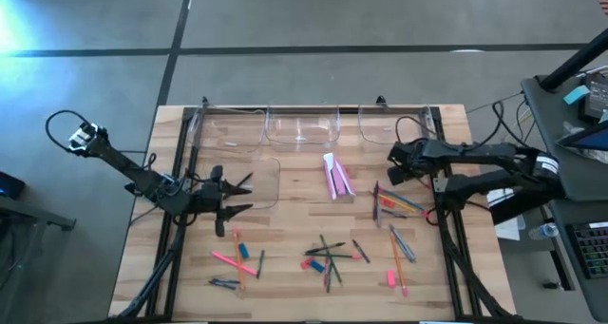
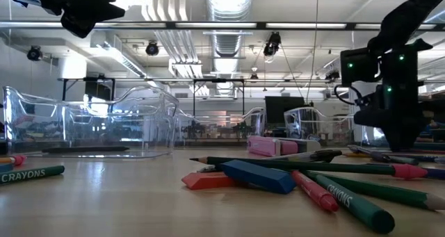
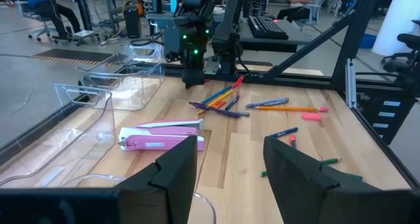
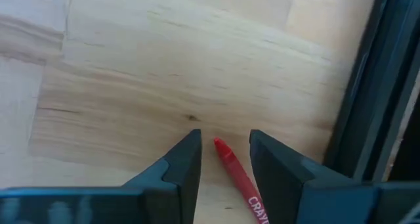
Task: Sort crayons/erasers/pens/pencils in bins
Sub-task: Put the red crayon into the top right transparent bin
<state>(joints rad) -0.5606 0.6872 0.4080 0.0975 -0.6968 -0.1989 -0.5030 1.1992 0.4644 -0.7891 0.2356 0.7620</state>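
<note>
My right gripper (image 4: 225,137) points down at the table near its right edge, open, with the tip of a red crayon (image 4: 236,175) lying between its fingers, clear of both. It hangs at the far end of a pile of crayons and pencils (image 1: 397,205). My left gripper (image 3: 230,148) waits open and level over the left side (image 1: 243,196), holding nothing. Three clear bins (image 1: 304,132) stand along the far edge, and a fourth (image 1: 268,177) is by my left gripper. More sticks and a blue eraser (image 2: 257,176) lie flat near the front (image 1: 328,257).
A pink stapler (image 1: 337,177) lies flat at mid-table between the two grippers. A dark metal frame rail (image 4: 374,99) runs close beside my right gripper. A small pink eraser (image 1: 390,278) lies toward the front right. Bare wood shows between the stapler and the front scatter.
</note>
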